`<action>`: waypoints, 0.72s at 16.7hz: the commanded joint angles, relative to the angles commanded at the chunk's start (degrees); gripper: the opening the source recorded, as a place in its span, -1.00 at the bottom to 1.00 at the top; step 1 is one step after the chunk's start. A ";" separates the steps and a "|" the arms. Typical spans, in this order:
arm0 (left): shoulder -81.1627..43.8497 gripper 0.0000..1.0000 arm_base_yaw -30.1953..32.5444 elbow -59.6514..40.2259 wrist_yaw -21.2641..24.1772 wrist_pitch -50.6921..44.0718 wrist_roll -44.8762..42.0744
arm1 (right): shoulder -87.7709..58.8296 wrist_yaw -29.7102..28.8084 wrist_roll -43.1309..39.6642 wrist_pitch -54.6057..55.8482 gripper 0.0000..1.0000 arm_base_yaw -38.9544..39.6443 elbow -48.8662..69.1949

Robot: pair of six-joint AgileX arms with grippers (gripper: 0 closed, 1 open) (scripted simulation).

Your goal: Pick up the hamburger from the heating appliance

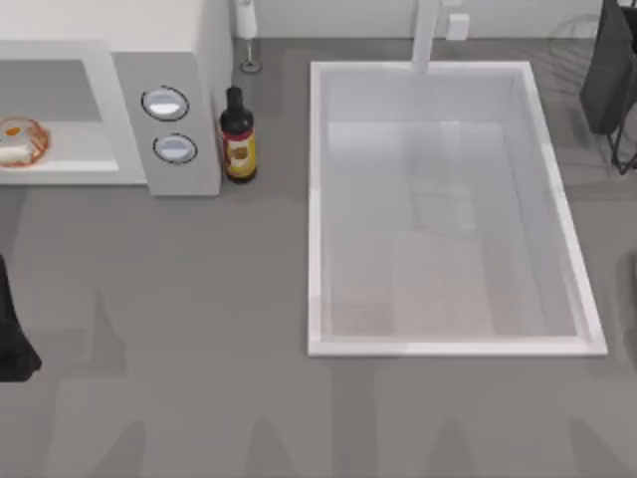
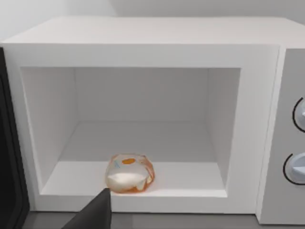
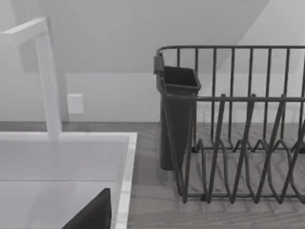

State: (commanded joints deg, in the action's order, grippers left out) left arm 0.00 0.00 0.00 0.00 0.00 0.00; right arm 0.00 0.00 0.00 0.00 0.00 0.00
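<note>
While the hamburger (image 2: 129,172) is sitting at the near edge of the microwave (image 2: 143,43) floor, left of centre, the left gripper (image 2: 93,214) is hovering outside the opening; its opening cannot be told. A low approach is risking striking the sill; a wide one, the left wall. Right arm (image 1: 609,70) is idling at far right.

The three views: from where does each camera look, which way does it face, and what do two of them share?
Top view: above the table, facing down on microwave, bottle and sink; left arm at the left edge, right arm barely in view at the right edge.
Left wrist view: faces the open microwave and the hamburger inside; a dark tool part at the lower edge.
Right wrist view: faces the dish rack beside the sink.
Shared: top and left wrist views both show the hamburger.
</note>
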 joint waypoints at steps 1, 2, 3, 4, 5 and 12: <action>0.00 1.00 0.00 0.00 0.00 0.00 0.00 | 0.00 0.00 0.00 0.00 1.00 0.00 0.00; 0.00 1.00 0.00 0.00 0.00 0.00 0.00 | 0.00 0.00 0.00 0.00 1.00 0.00 0.00; 0.00 1.00 0.00 0.00 0.00 0.00 0.00 | 0.00 0.00 0.00 0.00 1.00 0.00 0.00; 0.00 1.00 0.00 0.00 0.00 0.00 0.00 | 0.00 0.00 0.00 0.00 1.00 0.00 0.00; 0.00 1.00 0.00 0.00 0.00 0.00 0.00 | 0.00 0.00 0.00 0.00 1.00 0.00 0.00; -11.63 1.00 -0.77 -4.38 0.93 5.56 -0.36 | 0.00 0.00 0.00 0.00 1.00 0.00 0.00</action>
State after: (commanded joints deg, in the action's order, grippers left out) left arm -11.63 -0.77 -4.38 0.93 5.56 -0.36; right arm 0.00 0.00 0.00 0.00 0.00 0.00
